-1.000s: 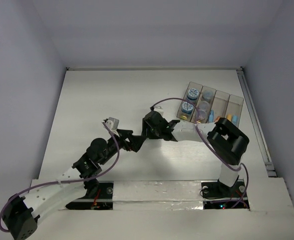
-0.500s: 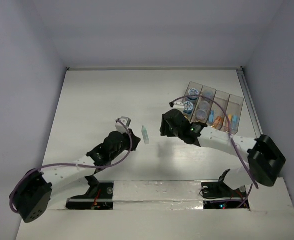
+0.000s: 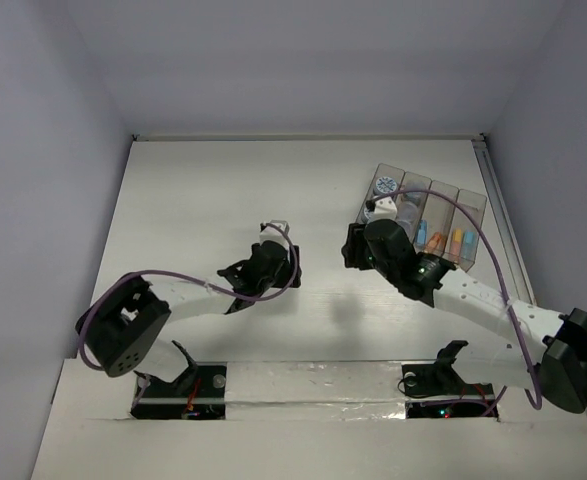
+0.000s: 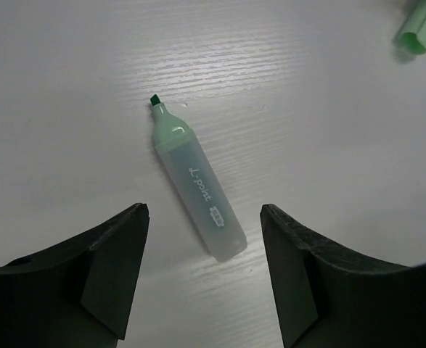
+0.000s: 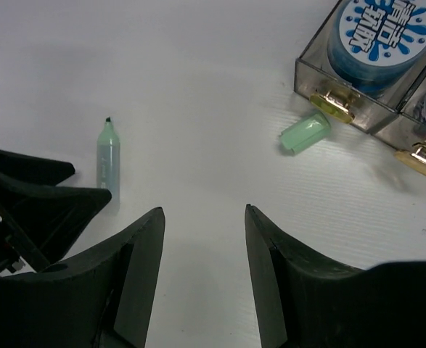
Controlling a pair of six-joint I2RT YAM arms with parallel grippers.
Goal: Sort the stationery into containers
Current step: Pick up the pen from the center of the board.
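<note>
A pale green uncapped marker (image 4: 198, 194) lies flat on the table, its butt end between the tips of my open left gripper (image 4: 204, 214), which hovers just above it. Its green cap (image 5: 305, 132) lies apart, by the near corner of the clear organiser box (image 5: 321, 72). My right gripper (image 5: 204, 212) is open and empty over bare table, between the marker (image 5: 107, 163) and the cap. In the top view the left gripper (image 3: 278, 262) covers the marker, and the right gripper (image 3: 358, 248) sits at the box's (image 3: 483, 205) left end.
The box holds a blue round tub (image 3: 385, 187) in its left compartment, and orange and blue sticks (image 3: 435, 240) in the right ones. The left gripper's fingers (image 5: 38, 196) show at the right wrist view's left edge. White walls ring the table.
The two grippers were together a second ago, then parted, leaving the marker on the table. The left gripper has moved right over the marker. The right gripper has moved right toward the box.
</note>
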